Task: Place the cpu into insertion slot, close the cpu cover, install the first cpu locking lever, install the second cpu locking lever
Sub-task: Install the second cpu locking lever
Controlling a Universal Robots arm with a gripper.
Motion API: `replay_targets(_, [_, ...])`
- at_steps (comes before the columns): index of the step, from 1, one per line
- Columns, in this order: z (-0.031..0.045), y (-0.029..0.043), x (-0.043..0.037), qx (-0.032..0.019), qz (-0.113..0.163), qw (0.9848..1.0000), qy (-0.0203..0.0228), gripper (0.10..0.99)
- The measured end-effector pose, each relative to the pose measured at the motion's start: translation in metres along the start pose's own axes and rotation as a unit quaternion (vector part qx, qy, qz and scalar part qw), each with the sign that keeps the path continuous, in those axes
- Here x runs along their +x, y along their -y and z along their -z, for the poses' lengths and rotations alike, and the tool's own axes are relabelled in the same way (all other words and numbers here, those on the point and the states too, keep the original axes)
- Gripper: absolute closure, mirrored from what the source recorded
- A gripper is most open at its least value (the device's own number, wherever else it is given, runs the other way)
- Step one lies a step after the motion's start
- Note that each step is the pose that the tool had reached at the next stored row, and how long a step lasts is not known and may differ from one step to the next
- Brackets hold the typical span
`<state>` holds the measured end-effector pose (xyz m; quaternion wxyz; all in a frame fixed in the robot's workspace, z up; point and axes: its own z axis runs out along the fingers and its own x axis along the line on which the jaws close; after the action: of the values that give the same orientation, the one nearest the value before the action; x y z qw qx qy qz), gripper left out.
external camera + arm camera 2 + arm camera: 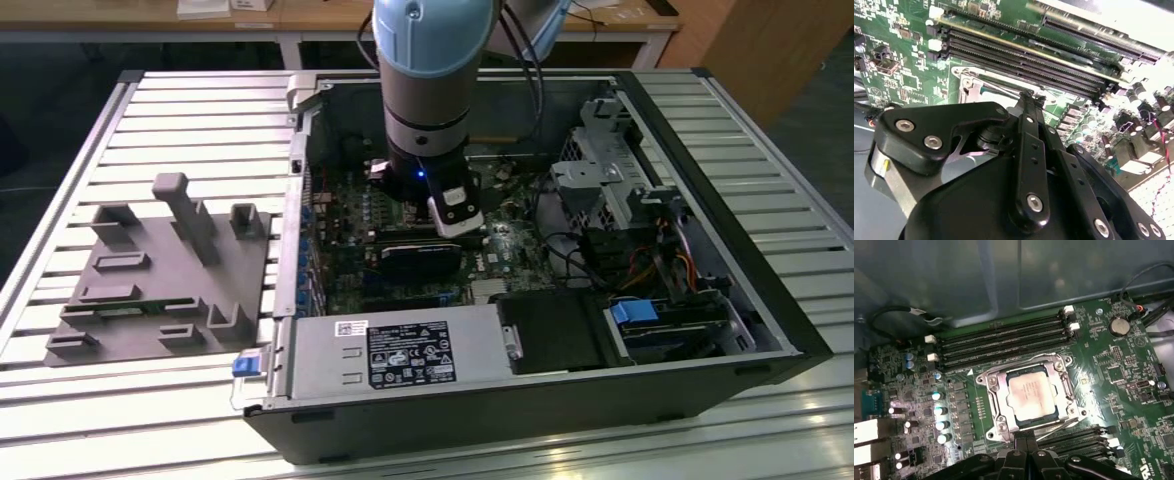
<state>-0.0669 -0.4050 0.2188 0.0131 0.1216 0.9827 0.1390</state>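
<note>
Fingers [1026, 442] pressed together, black, beside dull silver square cpu [1031, 395] under thin metal cpu cover [994, 407].

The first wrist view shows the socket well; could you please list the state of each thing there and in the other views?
cpu: seated flat in the socket.
cpu cover: closed down around the cpu.
gripper: at the socket's edge, fingers together.
computer case: side open, motherboard exposed.
memory slots: one filled, the others empty.
</note>
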Motion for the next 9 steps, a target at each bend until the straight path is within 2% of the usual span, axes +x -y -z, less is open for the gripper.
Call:
replay_targets(4, [0.0012,0.0079,-0.0005,-0.0074,0.0,1.0,-0.0018,0.984])
replay_targets(9, [-0.0015,0.0133,0.0026,-0.0173,-0.001,0.9998,-0.0042,0.984])
